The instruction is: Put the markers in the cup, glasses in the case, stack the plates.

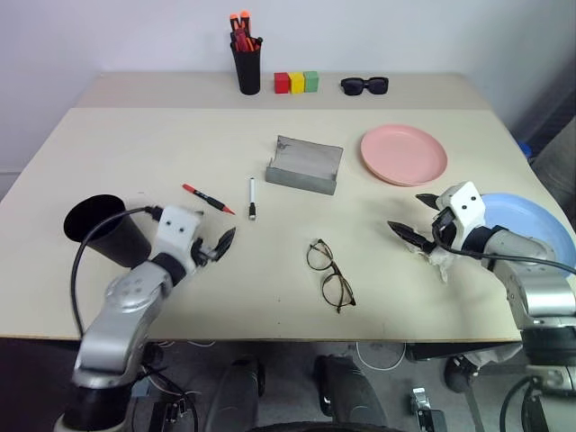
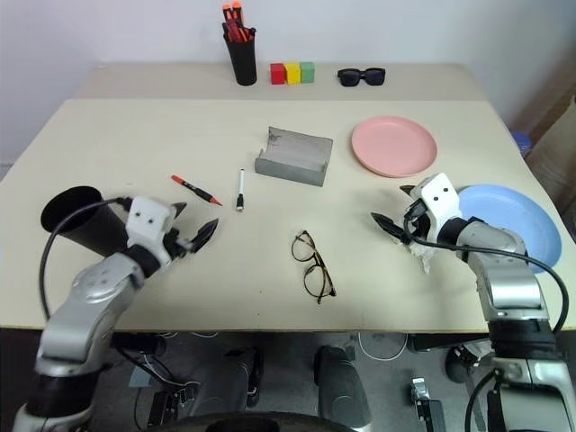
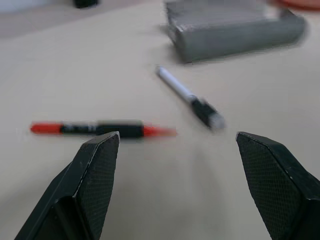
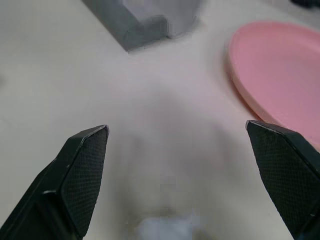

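Two markers (image 1: pixel 208 198), two plates (image 1: pixel 403 154), one cup (image 1: pixel 103 229), one glasses (image 1: pixel 329 274), one case (image 1: pixel 304 165); both jaws gape wide, empty.

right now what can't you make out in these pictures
- Inside of the grey felt hinged glasses case: in the head views its raised wall hides the interior.
- Wide black plastic cup: its lower part sits behind the left gripper.
- Light blue round plastic plate: the right gripper and its arm cover the near side.
- White slim marker: its black tip is blurred in the left wrist view.
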Tool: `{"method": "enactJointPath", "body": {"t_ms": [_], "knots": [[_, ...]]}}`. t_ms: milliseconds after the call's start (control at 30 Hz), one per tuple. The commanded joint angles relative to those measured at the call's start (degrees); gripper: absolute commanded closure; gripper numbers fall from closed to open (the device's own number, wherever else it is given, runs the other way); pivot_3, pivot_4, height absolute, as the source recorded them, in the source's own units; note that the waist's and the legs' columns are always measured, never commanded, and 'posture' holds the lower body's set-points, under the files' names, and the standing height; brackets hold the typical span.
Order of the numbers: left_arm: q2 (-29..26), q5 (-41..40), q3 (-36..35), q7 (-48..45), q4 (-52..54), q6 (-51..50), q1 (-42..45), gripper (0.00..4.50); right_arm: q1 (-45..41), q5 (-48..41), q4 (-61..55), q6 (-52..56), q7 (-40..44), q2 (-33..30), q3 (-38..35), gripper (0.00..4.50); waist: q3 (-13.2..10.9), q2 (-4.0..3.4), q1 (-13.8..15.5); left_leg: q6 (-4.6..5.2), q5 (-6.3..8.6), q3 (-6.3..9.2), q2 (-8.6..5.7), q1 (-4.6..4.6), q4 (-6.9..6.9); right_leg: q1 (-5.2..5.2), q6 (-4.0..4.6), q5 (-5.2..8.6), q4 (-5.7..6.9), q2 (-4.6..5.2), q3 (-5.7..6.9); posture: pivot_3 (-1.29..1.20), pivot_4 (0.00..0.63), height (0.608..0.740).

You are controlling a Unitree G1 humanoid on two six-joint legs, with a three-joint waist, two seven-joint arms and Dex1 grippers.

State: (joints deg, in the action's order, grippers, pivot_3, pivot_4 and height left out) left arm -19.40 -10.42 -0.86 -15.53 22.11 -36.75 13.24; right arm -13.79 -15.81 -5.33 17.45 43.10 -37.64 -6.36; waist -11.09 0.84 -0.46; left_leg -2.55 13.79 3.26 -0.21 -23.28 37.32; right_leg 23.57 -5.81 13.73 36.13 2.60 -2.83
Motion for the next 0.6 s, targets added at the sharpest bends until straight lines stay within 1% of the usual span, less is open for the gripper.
{"method": "enactJointPath", "body": {"t_ms": [33, 100, 167, 267, 333, 433, 600], "knots": [[4.00, 1.81, -0.41, 6.73, -2.29, -5.80, 5.55, 0.06, 0.66, -1.61, -7.70, 2.85, -1.91, 1.55, 0.61, 0.00, 0.00, -0.01, -0.33, 0.00, 0.00, -0.01, -0.02, 0.01, -0.01, -0.03, -0.03, -0.01, -0.02, 0.03, -0.01, 0.00, 0.150, 0.740], [7.91, 2.51, -2.38, 12.12, -4.97, -10.11, 10.59, 0.06, 0.05, -1.77, -9.48, 4.07, -2.23, 3.12, 2.71, 0.00, 0.00, 0.00, -0.49, 0.00, 0.00, -0.03, -0.03, 0.04, -0.03, -0.03, -0.10, -0.04, -0.03, 0.03, -0.02, 0.00, 0.150, 0.740], [10.96, 5.31, -3.54, 18.47, -9.11, -15.20, 15.89, 0.06, -0.87, -1.22, -9.81, 4.23, -2.38, 4.65, 4.71, 0.00, 0.00, 0.01, -0.38, 0.00, 0.00, 0.03, -0.03, 0.05, -0.05, -0.02, -0.11, -0.04, 0.00, 0.00, 0.01, 0.00, 0.150, 0.740], [13.02, 9.18, -5.17, 25.64, -15.49, -22.27, 22.37, 0.06, -2.43, -0.65, -9.82, 4.46, -2.98, 6.47, 6.87, 0.00, 0.00, 0.02, -0.40, 0.00, 0.00, 0.09, -0.04, 0.07, -0.06, -0.02, -0.13, -0.05, 0.05, -0.03, 0.04, 0.00, 0.150, 0.740], [16.05, 9.33, -9.52, 30.12, -19.08, -26.28, 26.39, 0.06, -2.95, -1.04, -10.50, 4.60, -3.00, 7.52, 7.93, 0.00, 0.00, 0.02, -0.42, 0.00, 0.00, 0.09, -0.05, 0.07, -0.06, -0.02, -0.15, -0.06, 0.03, -0.03, 0.04, 0.00, 0.150, 0.740], [19.46, 8.75, -15.56, 33.74, -21.78, -30.18, 30.18, 0.06, -2.68, -1.38, -12.24, 5.21, -3.17, 8.59, 9.24, 0.00, -0.01, 0.04, -0.31, 0.00, 0.00, 0.10, -0.07, 0.05, -0.10, -0.01, -0.21, -0.07, 0.00, 0.01, 0.05, 0.00, 0.150, 0.740], [22.71, 8.09, -21.57, 36.21, -23.30, -36.63, 33.68, 0.06, -1.03, -0.83, -14.53, 5.81, -3.70, 9.11, 10.79, 0.00, -0.02, 0.07, -0.20, -0.02, -0.01, 0.14, -0.08, 0.04, -0.13, 0.00, -0.21, -0.07, 0.00, 0.02, 0.08, 0.00, 0.150, 0.740]]}}
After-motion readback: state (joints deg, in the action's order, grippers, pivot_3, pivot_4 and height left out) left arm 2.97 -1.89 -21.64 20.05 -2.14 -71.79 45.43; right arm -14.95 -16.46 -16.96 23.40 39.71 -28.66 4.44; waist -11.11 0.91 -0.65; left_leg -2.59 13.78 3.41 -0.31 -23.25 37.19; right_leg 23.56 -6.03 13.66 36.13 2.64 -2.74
